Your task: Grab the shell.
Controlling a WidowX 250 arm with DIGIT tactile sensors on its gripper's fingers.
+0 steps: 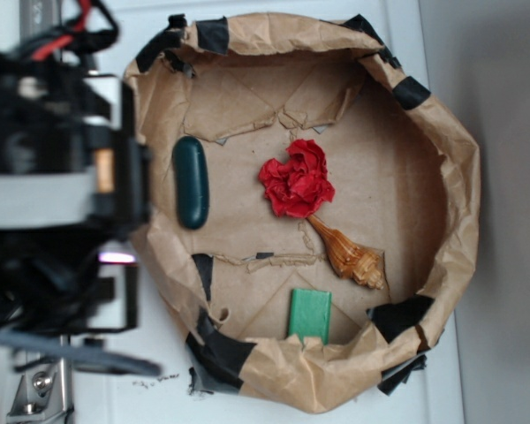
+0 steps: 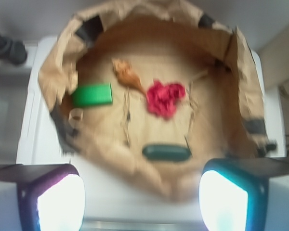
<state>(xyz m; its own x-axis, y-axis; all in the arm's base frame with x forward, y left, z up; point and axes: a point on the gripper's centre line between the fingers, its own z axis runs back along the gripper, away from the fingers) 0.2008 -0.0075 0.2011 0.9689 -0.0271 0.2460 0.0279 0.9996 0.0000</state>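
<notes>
You see brown paper basin (image 1: 442, 132), black tape patches on rim, sitting on white surface (image 1: 495, 389). Robot arm (image 1: 53, 168) sits outside basin's left edge in exterior view. Your gripper (image 2: 142, 197) hangs above near rim, fingers (image 2: 58, 199) spread wide apart, nothing between them. Inside basin: dark green capsule (image 1: 191, 182) near arm side; red paper ball (image 1: 297, 179) at centre; green block (image 1: 309, 315) against wall. Shell (image 1: 348, 254) lies flat on basin floor, pointed tip touching red ball, knobby end just beside green block.
</notes>
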